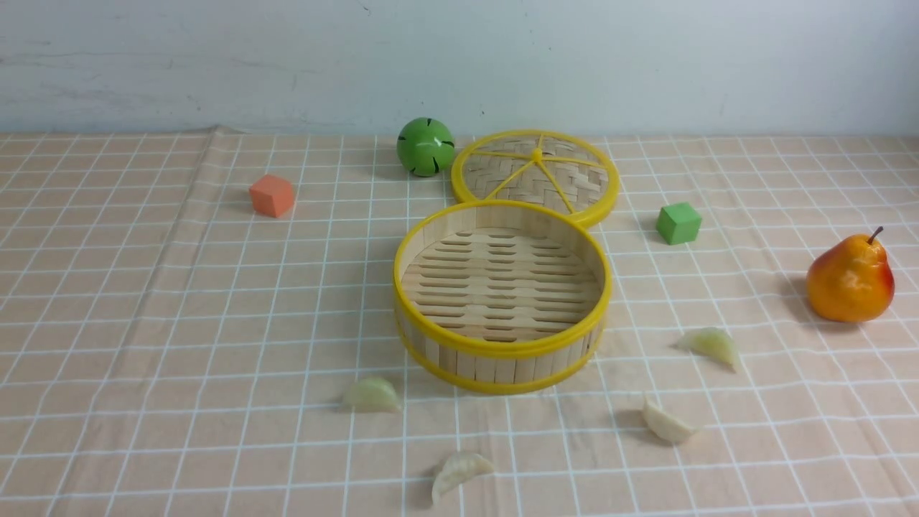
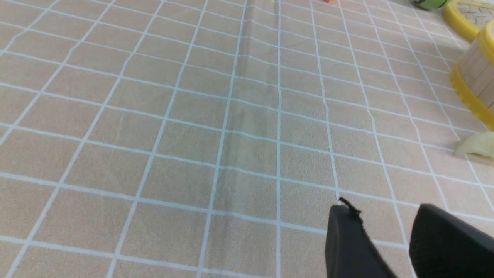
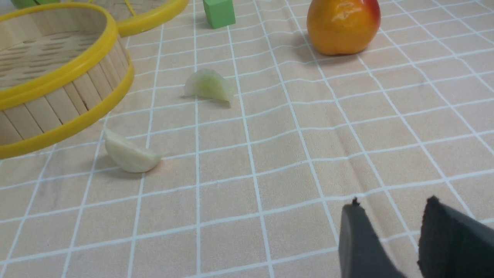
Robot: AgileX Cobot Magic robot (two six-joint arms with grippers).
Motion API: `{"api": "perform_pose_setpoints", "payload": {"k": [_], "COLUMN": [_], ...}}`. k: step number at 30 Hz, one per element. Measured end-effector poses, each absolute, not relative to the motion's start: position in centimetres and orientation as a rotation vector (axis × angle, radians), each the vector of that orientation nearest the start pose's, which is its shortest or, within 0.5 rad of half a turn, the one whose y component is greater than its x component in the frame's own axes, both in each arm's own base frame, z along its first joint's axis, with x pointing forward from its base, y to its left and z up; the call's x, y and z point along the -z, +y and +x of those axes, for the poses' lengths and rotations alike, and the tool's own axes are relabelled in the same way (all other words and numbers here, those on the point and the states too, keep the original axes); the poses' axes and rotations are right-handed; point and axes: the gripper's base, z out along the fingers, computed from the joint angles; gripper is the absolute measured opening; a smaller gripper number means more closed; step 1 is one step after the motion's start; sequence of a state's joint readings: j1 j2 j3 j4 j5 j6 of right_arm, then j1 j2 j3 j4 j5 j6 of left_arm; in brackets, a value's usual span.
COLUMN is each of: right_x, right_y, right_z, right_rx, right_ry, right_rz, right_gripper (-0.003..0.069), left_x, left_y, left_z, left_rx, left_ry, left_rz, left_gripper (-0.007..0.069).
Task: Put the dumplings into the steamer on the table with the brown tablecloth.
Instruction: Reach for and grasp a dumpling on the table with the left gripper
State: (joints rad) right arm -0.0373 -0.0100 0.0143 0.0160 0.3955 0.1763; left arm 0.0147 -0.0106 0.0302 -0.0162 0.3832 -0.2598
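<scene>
1. Shows the left tool [image 2: 384,218] spread partway, with tablecloth visible between separated fingertips.
2. Shows the right tool [image 3: 393,210] likewise parted, with cloth visible between its fingertips.
3. Sits mid-desk as a round, open basket: the steamer [image 1: 502,370], with yellow rims and a bare slatted floor.
4. Lies flat behind the steamer, slightly to the right and partly hidden by it: the woven lid [image 1: 589,183]. Cannot tell whether touching.
5. Rest outside the steamer, on the brown tablecloth [image 1: 215,359]: the left dumpling [image 1: 372,396], near the basket; the front dumpling [image 1: 459,472], closer to the camera; the cream dumpling [image 1: 666,422], to the right; the green-tinted dumpling [image 1: 711,345], farther back on that side.
6. Stand beyond: the green ball [image 1: 426,147], just beside the lid; the orange cube [image 1: 272,195], well left; the green cube [image 1: 678,223], right of the lid; the pear [image 1: 851,280], at far right.
7. Reaches back to the pale wall [image 1: 287,64] along the desk's far edge. Cannot see the near edge.
8. Stretches widely between the left dumpling and the left side of the front view: creased, gridded cloth. Leaves cloth showing between all four dumplings.
</scene>
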Motion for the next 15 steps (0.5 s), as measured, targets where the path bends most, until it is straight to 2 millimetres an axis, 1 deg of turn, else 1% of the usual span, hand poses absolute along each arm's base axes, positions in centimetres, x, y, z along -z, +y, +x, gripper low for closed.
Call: {"api": "perform_pose_setpoints", "payload": {"k": [15], "right_x": [-17.41], "right_y": [-0.14], "right_z": [5.21], "right_rx": [-0.111], "right_ry": [1.865], "right_rz": [0.210], "right_gripper": [0.0239], "left_x": [-16.91], "left_y": [0.02], "left_z": [5.24], "left_rx": [0.184], "left_ry": [1.872], "left_rz": [-0.269], "left_gripper": [0.0238]}}
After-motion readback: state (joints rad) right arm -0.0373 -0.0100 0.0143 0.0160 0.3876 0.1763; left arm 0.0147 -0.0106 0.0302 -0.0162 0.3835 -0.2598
